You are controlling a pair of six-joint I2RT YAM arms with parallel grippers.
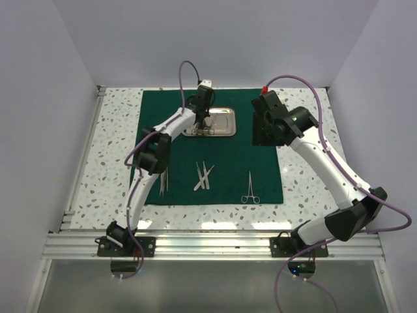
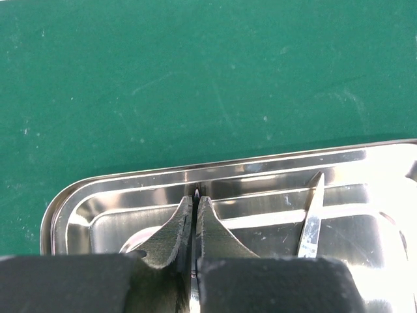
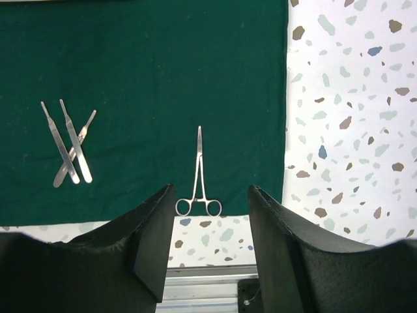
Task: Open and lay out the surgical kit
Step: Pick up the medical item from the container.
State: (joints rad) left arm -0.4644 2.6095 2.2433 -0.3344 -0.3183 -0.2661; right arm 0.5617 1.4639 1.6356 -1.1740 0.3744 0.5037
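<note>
The dark green cloth lies spread flat on the table. The shiny steel tray sits on its far middle. My left gripper reaches down into the tray. In the left wrist view it is shut on a slim silver instrument, whose thin tip shows between the fingertips. A second silver blade lies in the tray to the right. My right gripper is open and empty, held above the cloth's right part. Forceps lie near the cloth's front edge, also in the top view.
Three slim crossed silver instruments lie on the cloth's front middle and also show in the right wrist view. Another slim pair lies at the front left. Speckled tabletop borders the cloth. A metal rail runs along the near edge.
</note>
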